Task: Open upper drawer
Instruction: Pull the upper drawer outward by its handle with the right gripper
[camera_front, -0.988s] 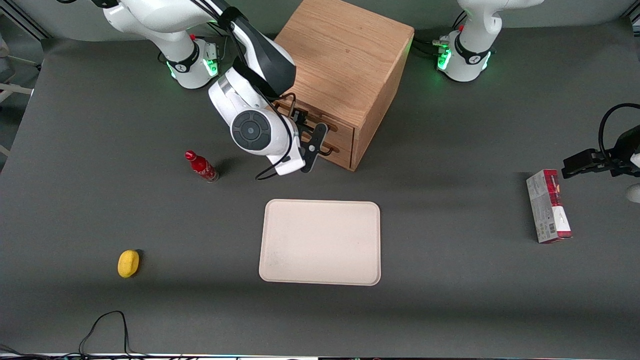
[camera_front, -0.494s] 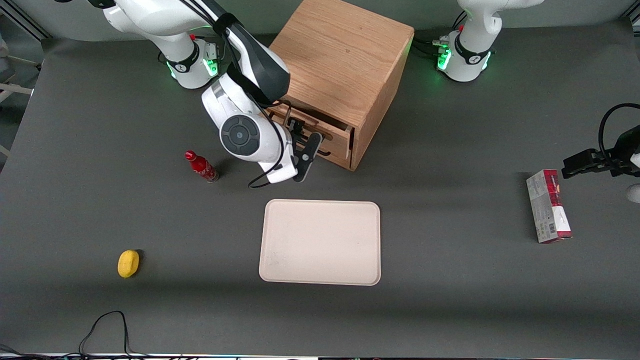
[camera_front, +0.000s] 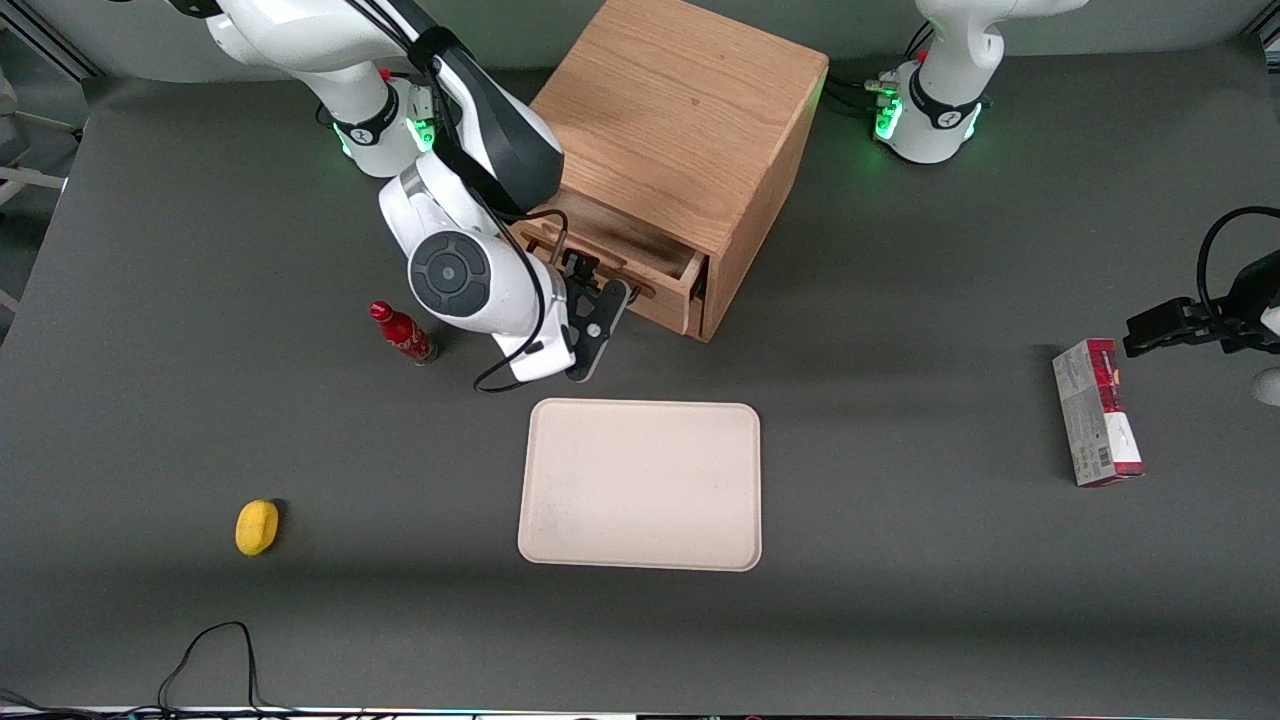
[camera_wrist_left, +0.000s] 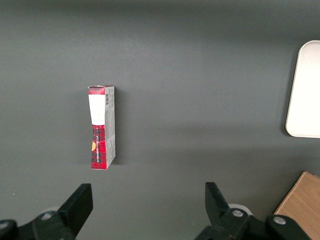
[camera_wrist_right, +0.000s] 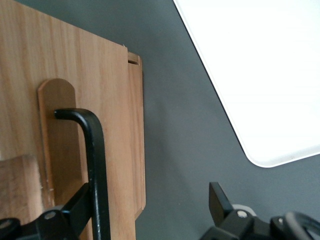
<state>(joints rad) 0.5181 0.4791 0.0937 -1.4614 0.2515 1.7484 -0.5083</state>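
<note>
The wooden cabinet (camera_front: 680, 120) stands between the two arm bases. Its upper drawer (camera_front: 625, 248) is pulled partway out, with plain wood showing inside. My gripper (camera_front: 598, 305) is in front of the drawer, at its black wire handle (camera_wrist_right: 95, 150). In the right wrist view the gripper (camera_wrist_right: 148, 202) is open, its fingers wide apart. One finger (camera_wrist_right: 80, 205) sits against the handle bar on the light-oak drawer front (camera_wrist_right: 117, 100); the second finger hangs over bare table. The lower drawer is hidden under the upper one.
A cream tray (camera_front: 640, 485) lies nearer the front camera than the cabinet, close to the gripper. A red bottle (camera_front: 402, 333) stands beside the arm. A yellow object (camera_front: 256, 526) lies toward the working arm's end, and a red-and-white box (camera_front: 1095, 412) toward the parked arm's.
The upper drawer has slid out of the cabinet, from nearly closed to partway open. My gripper and wrist moved with the handle, away from the cabinet toward the red bottle.
</note>
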